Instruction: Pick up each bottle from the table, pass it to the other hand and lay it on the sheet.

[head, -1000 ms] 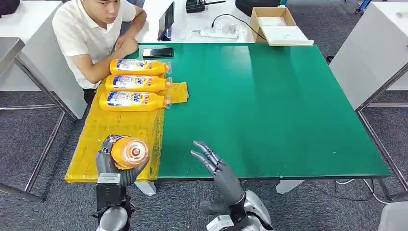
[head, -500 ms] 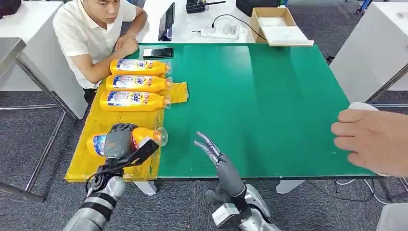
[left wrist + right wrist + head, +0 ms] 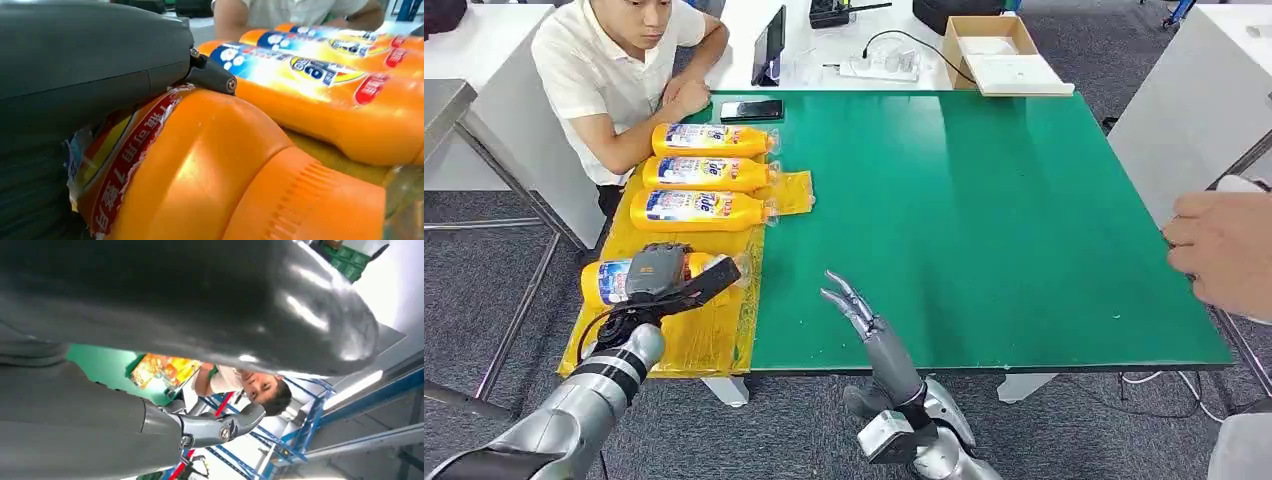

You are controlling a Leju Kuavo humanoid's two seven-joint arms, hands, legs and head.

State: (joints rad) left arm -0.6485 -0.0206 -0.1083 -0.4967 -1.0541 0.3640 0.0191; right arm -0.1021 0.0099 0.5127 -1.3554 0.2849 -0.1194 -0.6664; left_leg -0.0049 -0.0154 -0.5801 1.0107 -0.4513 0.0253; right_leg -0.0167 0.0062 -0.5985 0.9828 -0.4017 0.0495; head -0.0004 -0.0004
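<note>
At the lower left of the head view the robot's left hand (image 3: pixel 662 275), dark and matte with a ribbed grey cover, wraps over an orange bottle (image 3: pixel 614 279) lying on its side across the glossy, wrinkled yellow sheet (image 3: pixel 714 330). Close up, the held bottle (image 3: pixel 210 175) is smooth moulded plastic with a ridged orange cap end and a red-edged label peeling a little at its rim. Near the bottom centre the right hand (image 3: pixel 856 312) stands over the front edge of the green table (image 3: pixel 984 220) with its slim fingers spread and nothing in them. Further up the sheet lie three more orange bottles (image 3: pixel 699 209), side by side and nearly touching, each with a blue and white label and a clear cap pointing right. Beyond them, upper left, a person in a pale shirt (image 3: pixel 599 70) leans on the table corner beside a black phone (image 3: pixel 752 110). Another person's hand (image 3: pixel 1224 250) enters at the right edge.
</note>
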